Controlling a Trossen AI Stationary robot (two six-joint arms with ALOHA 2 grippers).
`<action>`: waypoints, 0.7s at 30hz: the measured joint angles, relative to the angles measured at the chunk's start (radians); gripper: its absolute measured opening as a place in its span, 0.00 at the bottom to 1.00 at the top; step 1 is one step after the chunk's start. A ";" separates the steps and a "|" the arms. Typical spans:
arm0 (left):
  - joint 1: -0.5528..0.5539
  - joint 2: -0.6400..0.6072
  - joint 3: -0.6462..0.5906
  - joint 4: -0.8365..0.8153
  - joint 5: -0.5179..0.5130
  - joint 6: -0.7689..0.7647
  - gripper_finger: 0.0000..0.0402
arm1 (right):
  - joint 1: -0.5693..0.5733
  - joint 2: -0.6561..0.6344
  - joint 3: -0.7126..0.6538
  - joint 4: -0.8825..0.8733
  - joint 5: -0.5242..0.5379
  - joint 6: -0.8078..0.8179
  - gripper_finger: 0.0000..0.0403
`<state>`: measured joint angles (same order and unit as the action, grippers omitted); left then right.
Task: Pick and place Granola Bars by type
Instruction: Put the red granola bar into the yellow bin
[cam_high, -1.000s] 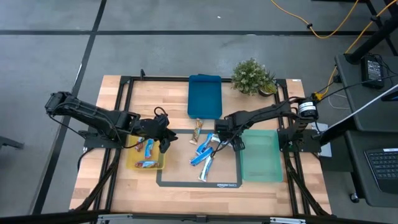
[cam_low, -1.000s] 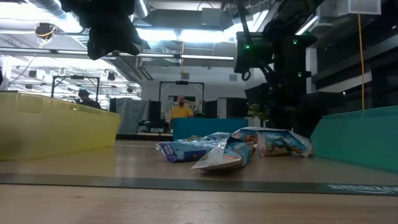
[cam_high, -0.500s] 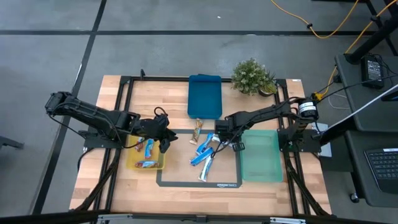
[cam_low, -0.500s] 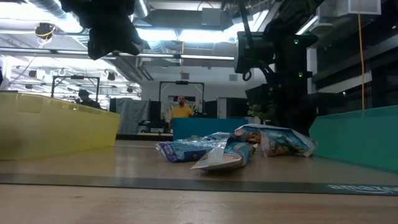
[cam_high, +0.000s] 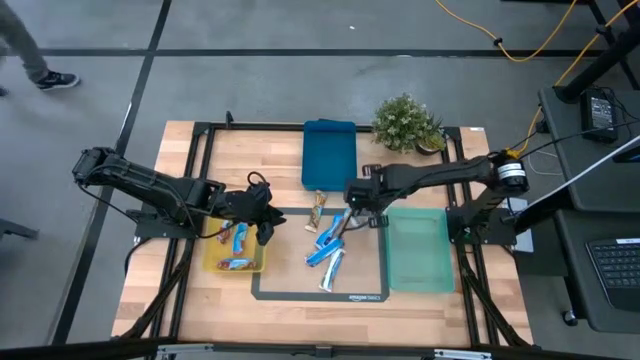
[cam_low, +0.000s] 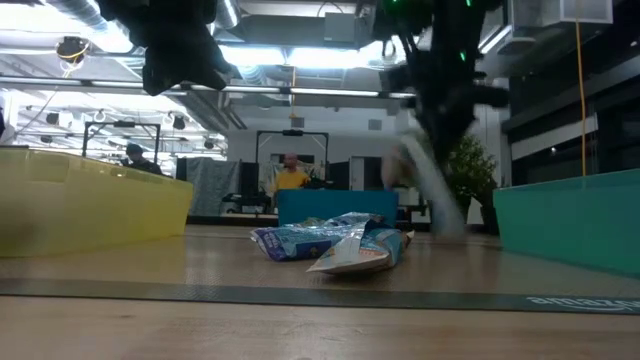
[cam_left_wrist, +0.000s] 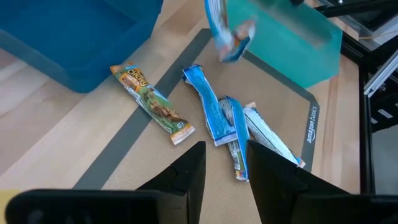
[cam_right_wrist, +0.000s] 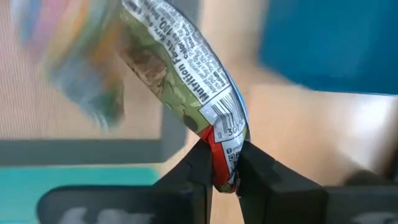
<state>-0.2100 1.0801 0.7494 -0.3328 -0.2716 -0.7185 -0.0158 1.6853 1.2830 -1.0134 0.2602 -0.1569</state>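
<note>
My right gripper (cam_high: 358, 205) hangs above the dark mat, shut on a silvery-green granola bar (cam_right_wrist: 180, 68). The bar dangles below it, blurred in the low view (cam_low: 428, 190). On the mat lie several blue-and-white bars (cam_high: 330, 252) in a loose pile, and a brown bar (cam_left_wrist: 152, 102) rests flat near the blue tray. My left gripper (cam_left_wrist: 225, 171) waits open above the yellow tray's (cam_high: 212, 262) far right corner, holding nothing. That tray holds a few bars (cam_high: 236, 240). My right gripper pinches the bar's red-printed sealed end (cam_right_wrist: 225, 155) between its two fingers. The fingers come from above, pointing steeply down. The bar hangs below them, lifted clear of the mat and the other bars.
A blue tray (cam_high: 328, 155) stands at the far middle and a green tray (cam_high: 417, 250) at the right of the mat. A potted plant (cam_high: 405, 122) sits at the far right. A person's legs show on the floor beyond the table's far left.
My right gripper has taken hold of one bar on the pile's right side and risen, drifting toward the table's far edge. The bar has come off the mat and now swings below the fingers. The other bars stay where they were.
</note>
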 joint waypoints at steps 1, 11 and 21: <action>0.000 0.000 0.000 0.000 0.000 0.000 0.27 | 0.000 -0.011 0.021 -0.008 0.016 0.018 0.13; 0.000 0.000 0.000 0.000 -0.001 0.026 0.27 | 0.001 -0.110 0.080 0.051 0.007 0.110 0.13; -0.042 0.000 0.000 0.261 -0.075 0.274 0.27 | 0.002 -0.288 0.080 0.121 -0.003 0.301 0.14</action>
<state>-0.2520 1.0801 0.7490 -0.0714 -0.3467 -0.4448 -0.0143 1.3973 1.3628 -0.8920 0.2571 0.1436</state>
